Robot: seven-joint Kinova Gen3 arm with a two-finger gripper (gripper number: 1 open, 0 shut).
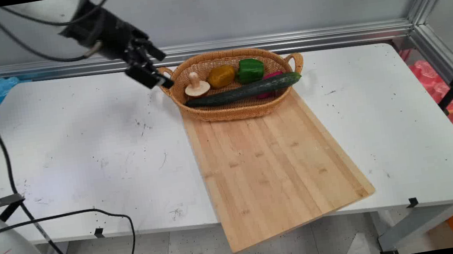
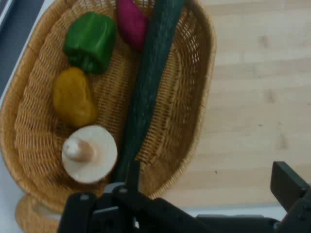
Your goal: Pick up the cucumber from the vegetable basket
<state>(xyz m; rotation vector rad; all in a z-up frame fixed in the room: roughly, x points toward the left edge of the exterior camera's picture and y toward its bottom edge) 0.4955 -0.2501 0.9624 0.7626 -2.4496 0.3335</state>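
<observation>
The tool (image 1: pixel 156 68) hangs in the air just off the left end of the wicker basket (image 1: pixel 236 111), beside its left handle, above the white tabletop (image 1: pixel 81 155). Its fingers stand apart and hold nothing; in the hand view one finger (image 2: pixel 289 184) shows at the right, well clear of the other side of the linkage.

The basket sits at the far side of the tabletop, close to the back edge and the metal rail along the wall. In it lie a mushroom (image 1: pixel 196 86) with its stem up, nearest the tool, then a yellow pepper (image 1: pixel 220 76) and a green pepper (image 1: pixel 250 69) along the far wall. A long cucumber (image 1: pixel 243 91) lies lengthwise along the near wall, its right tip resting up on the rim. A magenta vegetable (image 1: pixel 271 76) sits behind the cucumber at the right end; it is mostly hidden, possibly a sweet potato.

The basket's near side rests on the far end of a wooden cutting board (image 1: pixel 271 165), which runs toward the camera and overhangs the tabletop's near edge at its front corner. The board's surface is bare. To the left of basket and board the tabletop lies open and wide; to the right there is a narrower open strip up to the right edge.
</observation>
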